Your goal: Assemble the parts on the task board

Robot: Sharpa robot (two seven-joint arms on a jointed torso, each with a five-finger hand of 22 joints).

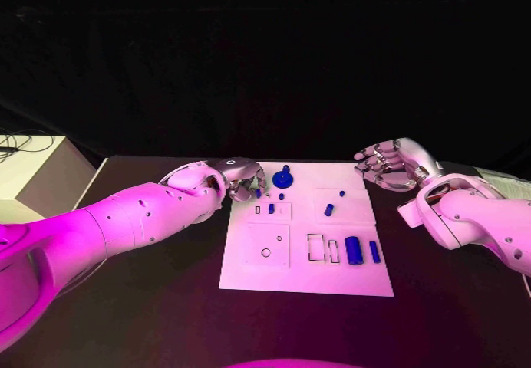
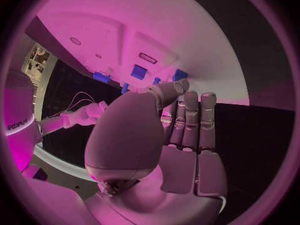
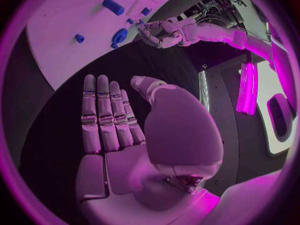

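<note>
On the white task board [image 1: 310,264], small blue parts [image 1: 354,250], scattered.

One board, eight blue parts, two hands being counted on one table.

One white flat rectangular task board [image 1: 249,268] is being shown on one black table [image 1: 133,322]. Eight blue plastic parts are being counted on it: one round blue disc-shaped part [image 1: 283,180], one large blue cylinder [image 1: 353,250], one slimmer blue cylinder [image 1: 375,251] just beside it, and five tiny blue pieces, of which one [image 1: 328,208] is being marked here; their shapes are too small to tell. Three dark-outlined rectangular slots [image 1: 315,245] are being seen in the board. Two silver many-fingered hands are being counted, the left hand [image 1: 238,184] and the right hand [image 1: 390,165], both empty, the left with fingers curled, the right with fingers extended, on two white arms. One pale box [image 1: 33,176] is being shown beside the table.
</note>
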